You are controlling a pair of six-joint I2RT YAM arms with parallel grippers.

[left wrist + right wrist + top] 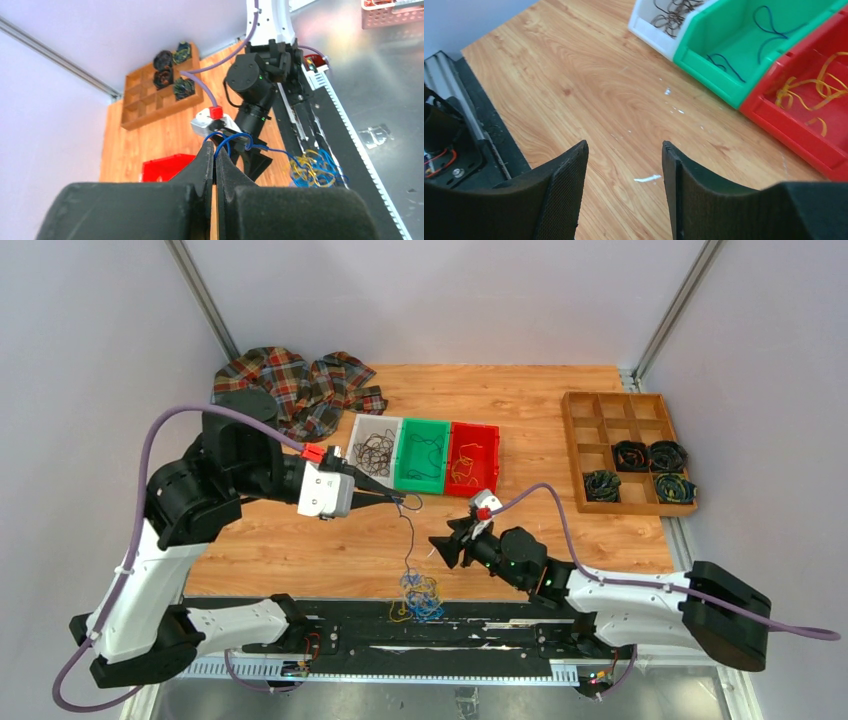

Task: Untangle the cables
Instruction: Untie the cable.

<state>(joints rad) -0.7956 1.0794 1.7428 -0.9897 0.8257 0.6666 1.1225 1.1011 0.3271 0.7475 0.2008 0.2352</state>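
Looking nearest first, I find the cables (420, 595) as a loose multicoloured clump at the near edge of the table (300, 550), lying partly on the wood and partly on the black base rail (520, 632) between the arms. I judge them very light, limp and a little springy: thin loops that snag on one another, so a hard pull on one would likely drag the whole clump along.

One blue strand (407, 535) rises out of the clump to my left gripper (398, 500), whose fingers are pinched tight on its top loop. The best hold, I think, is a single loop at the clump's rim, or a press down on the clump as the strand is drawn free.

My right gripper (445, 545) hovers just right of that strand over bare wood, jaws apart, holding nothing.

Open wood lies between the clump and the white bin (375, 445), green bin (422, 455) and red bin (473, 458), set side by side, each with some wires inside.

Farthest off, a wooden tray (625, 405) at the right and a plaid cloth (300, 390) at the back left sit well apart from the work.
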